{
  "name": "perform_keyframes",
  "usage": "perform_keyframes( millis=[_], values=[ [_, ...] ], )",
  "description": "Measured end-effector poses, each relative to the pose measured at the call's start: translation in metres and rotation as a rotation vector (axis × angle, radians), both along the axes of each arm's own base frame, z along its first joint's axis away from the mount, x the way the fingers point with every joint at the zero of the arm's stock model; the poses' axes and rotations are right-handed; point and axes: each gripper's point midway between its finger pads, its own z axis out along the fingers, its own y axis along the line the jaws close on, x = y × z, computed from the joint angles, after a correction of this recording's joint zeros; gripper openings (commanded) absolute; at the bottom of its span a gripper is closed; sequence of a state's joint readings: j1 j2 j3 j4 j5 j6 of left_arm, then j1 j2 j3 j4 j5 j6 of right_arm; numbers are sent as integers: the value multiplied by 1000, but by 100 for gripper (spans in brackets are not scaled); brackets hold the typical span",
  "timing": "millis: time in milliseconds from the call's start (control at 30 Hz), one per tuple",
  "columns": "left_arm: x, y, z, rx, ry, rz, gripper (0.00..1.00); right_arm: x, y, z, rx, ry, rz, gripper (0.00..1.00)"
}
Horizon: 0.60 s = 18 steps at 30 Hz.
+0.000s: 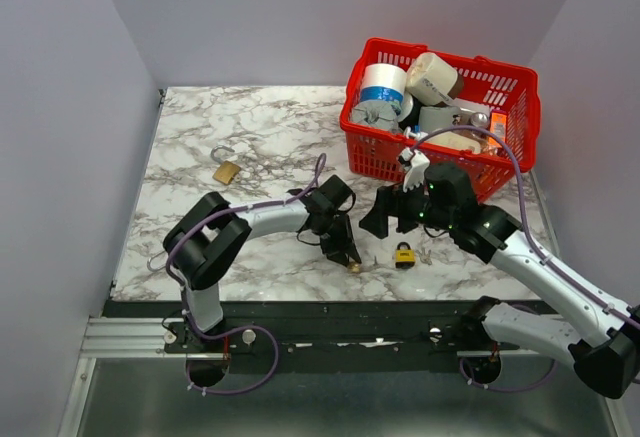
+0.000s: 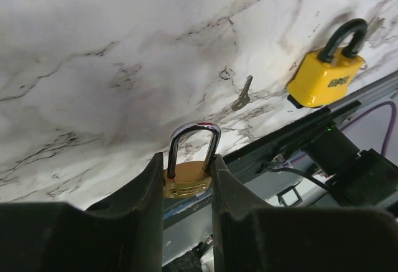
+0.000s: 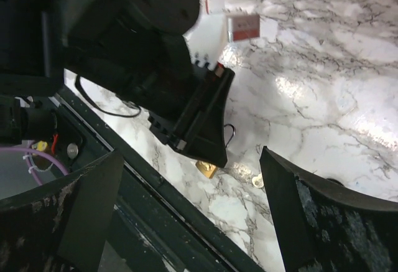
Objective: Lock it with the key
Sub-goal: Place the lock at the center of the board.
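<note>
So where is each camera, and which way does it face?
Top external: above, behind the bases, looking down on the table, both arms showing.
Left wrist: looks past its own fingers at the brass padlock they clamp, yellow padlock beyond.
Right wrist: between its spread fingers, faces the left gripper.
Both wrists share the brass padlock.

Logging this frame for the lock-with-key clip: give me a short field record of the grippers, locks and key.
left gripper: jaws shut on small brass padlock, shackle pointing away
right gripper: jaws open, empty, facing the left one
key: flat on table, ungripped
yellow padlock: on table by the key, black shackle
second brass padlock: back left, shackle open
red basket: back right, filled
</note>
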State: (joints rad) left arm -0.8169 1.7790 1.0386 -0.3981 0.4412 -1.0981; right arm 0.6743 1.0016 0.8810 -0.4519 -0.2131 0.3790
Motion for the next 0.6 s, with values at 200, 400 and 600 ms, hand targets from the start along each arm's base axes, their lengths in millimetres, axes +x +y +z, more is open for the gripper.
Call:
perform_keyframes(
  millis=[200, 400, 600],
  values=[
    [-5, -9, -11, 56, 38, -16, 8, -3, -6, 5, 9, -46, -4, 100],
    [-2, -10, -15, 93, 53, -8, 12, -6, -10, 5, 16, -55, -7, 100],
    [13, -14, -16, 134, 17, 13, 22, -8, -11, 3, 17, -56, -7, 100]
  ],
)
